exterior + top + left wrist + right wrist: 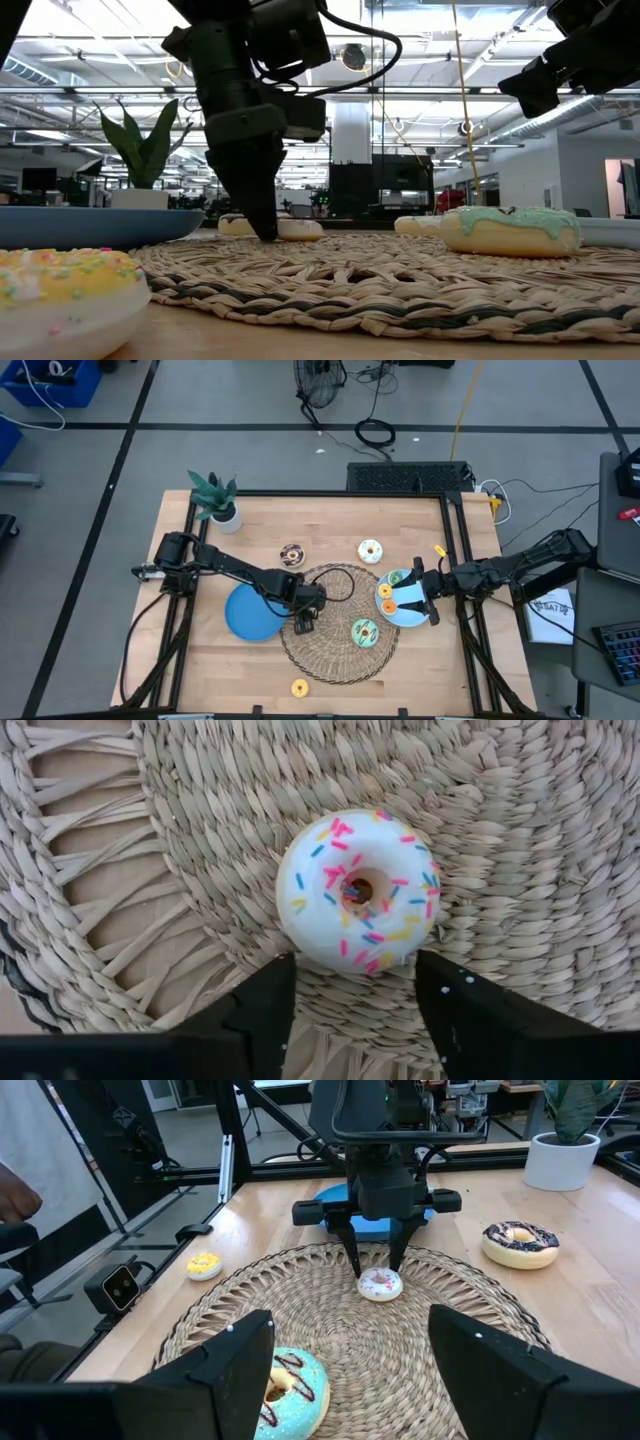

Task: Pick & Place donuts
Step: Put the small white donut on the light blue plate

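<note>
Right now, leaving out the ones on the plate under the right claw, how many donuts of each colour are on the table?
White donuts: 2
Green donut: 1
Chocolate donut: 1
Yellow donut: 1
Total: 5

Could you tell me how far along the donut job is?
Done: small donuts sit on the right blue plate, right gripper open above. In hand: left gripper, open, is beside the white sprinkled donut on the wicker mat. Left: chocolate donut, yellow donut, others.
</note>
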Controlling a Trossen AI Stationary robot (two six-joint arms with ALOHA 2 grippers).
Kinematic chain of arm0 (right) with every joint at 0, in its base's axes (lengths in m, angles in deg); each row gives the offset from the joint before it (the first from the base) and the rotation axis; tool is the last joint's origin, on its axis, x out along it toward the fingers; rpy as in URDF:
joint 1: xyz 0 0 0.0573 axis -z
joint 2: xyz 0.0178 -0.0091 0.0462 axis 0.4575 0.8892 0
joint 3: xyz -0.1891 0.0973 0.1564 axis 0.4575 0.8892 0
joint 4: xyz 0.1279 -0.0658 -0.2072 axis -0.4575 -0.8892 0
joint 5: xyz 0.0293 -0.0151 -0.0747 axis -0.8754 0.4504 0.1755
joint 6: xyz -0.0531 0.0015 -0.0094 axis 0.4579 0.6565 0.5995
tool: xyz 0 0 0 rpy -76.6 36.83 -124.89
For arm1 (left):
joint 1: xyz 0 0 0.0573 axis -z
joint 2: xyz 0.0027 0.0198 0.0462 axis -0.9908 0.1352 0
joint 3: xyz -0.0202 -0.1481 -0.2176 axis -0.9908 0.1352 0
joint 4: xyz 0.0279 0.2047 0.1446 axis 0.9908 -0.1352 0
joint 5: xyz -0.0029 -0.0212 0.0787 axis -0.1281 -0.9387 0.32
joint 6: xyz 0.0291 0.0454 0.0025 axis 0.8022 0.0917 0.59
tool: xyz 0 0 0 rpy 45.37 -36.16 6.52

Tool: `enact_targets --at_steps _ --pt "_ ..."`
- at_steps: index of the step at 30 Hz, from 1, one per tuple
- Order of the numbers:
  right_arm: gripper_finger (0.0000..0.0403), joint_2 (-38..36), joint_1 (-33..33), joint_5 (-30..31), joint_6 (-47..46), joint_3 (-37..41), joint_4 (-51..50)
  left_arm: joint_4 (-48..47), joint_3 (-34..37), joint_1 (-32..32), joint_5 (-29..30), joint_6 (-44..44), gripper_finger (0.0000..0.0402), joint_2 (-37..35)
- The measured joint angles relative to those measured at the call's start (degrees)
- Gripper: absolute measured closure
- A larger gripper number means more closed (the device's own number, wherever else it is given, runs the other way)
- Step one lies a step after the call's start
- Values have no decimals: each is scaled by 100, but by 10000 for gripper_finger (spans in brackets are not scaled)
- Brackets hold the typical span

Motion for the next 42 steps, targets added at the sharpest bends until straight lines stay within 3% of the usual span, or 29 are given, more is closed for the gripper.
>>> enact_targets --at_steps 6,10,30,42 --pt "151 0 0 0 0 0 0 14 0 2 58 200 134 0" --pt "151 0 -1 -2 17 0 0 95 0 4 286 245 118 0" --pt "151 -2 1 -4 17 0 0 253 0 -1 285 331 176 0" --pt "152 -2 1 -4 18 0 0 488 -2 2 143 221 165 -2"
